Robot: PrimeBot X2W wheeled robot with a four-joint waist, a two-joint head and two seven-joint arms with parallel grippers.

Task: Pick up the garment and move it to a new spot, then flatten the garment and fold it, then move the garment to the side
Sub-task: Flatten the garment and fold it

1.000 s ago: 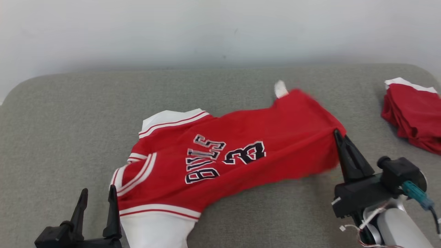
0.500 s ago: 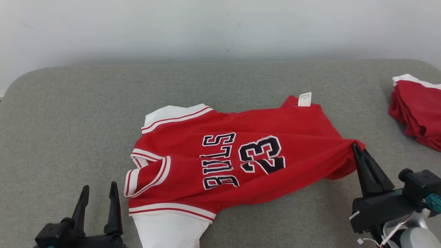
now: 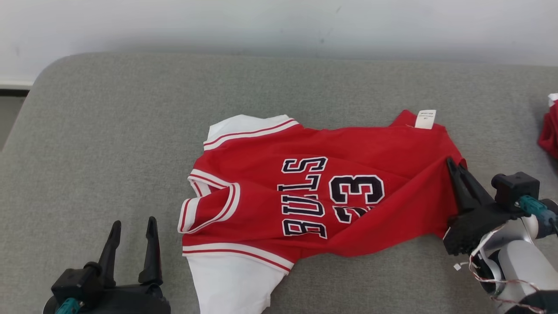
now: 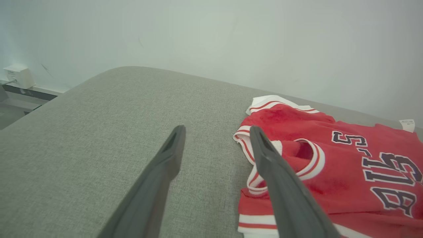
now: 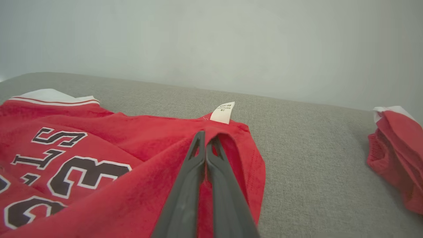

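Observation:
The garment (image 3: 305,192) is a red jersey with white trim, dark "BULLS" lettering and a number, spread across the grey cushion (image 3: 109,131). My right gripper (image 3: 453,168) is shut on the jersey's hem at its right end; in the right wrist view the closed fingertips (image 5: 205,140) pinch a fold of red cloth (image 5: 132,158) just below the white label (image 5: 222,113). My left gripper (image 3: 133,229) stands open at the lower left, just left of the jersey's collar. In the left wrist view its fingers (image 4: 172,155) hold nothing, and the jersey's striped collar (image 4: 297,158) lies beside the right finger.
A pile of red cloth with white trim (image 3: 550,135) lies at the cushion's far right edge, also in the right wrist view as red cloth (image 5: 396,155). A pale wall (image 3: 279,22) rises behind the cushion. Bare grey cushion stretches left of the jersey.
The right gripper has lowered the jersey's hem but still holds it above the cushion, and the garment has settled flatter with its label showing. The head camera has shifted. The left gripper stays open.

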